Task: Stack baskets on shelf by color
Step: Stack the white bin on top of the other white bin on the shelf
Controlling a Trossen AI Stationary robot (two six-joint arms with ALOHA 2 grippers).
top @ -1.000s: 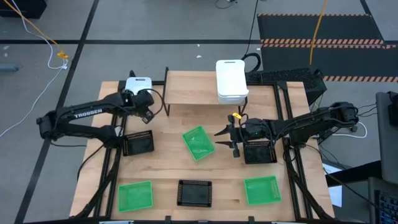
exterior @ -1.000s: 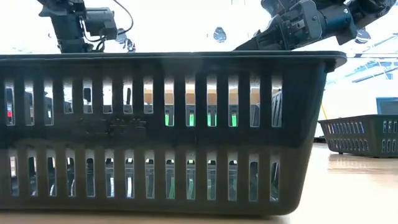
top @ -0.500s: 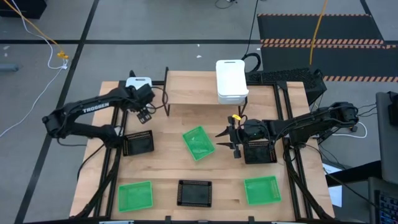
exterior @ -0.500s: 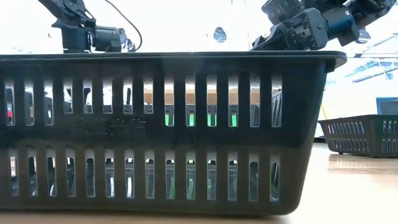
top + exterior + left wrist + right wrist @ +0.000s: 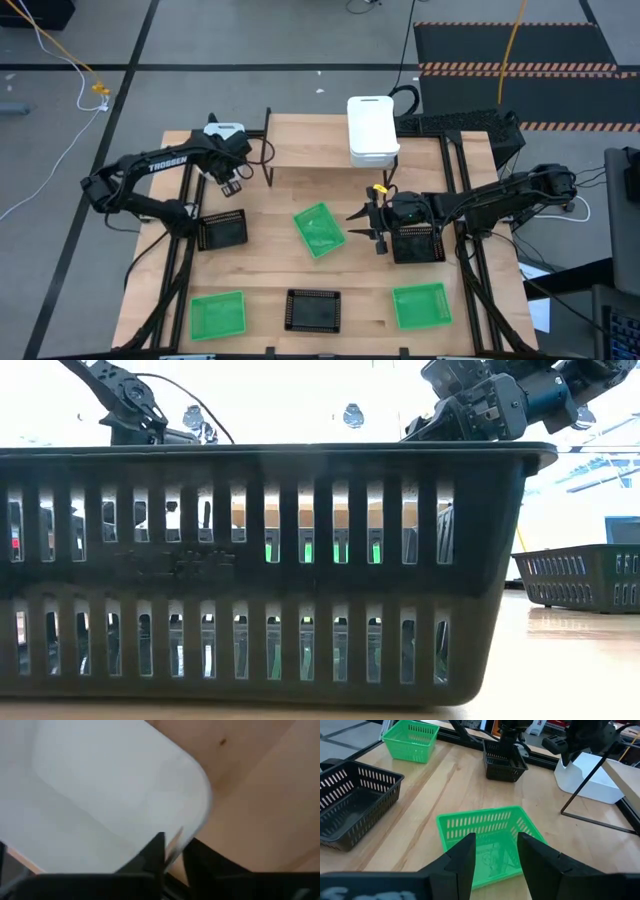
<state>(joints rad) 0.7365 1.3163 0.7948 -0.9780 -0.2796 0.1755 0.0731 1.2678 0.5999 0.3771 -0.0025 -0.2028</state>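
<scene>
Since the earlier frame your left gripper point(image 5: 172, 851) came down, jaws clamped on the white basket point(image 5: 222, 131) rim. Your right gripper point(image 5: 495, 851), jaws apart, hovered just right of the tilted green basket point(image 5: 319, 229) mid-tabletop.

A smooth white basket point(image 5: 100, 790) with a rounded corner fills most of the left wrist view. The left pincer point(image 5: 172, 852) has its two dark fingers point(image 5: 150, 857) close together, pinching the basket's rim. Light wood counter point(image 5: 265, 795) lies beyond it.
</scene>
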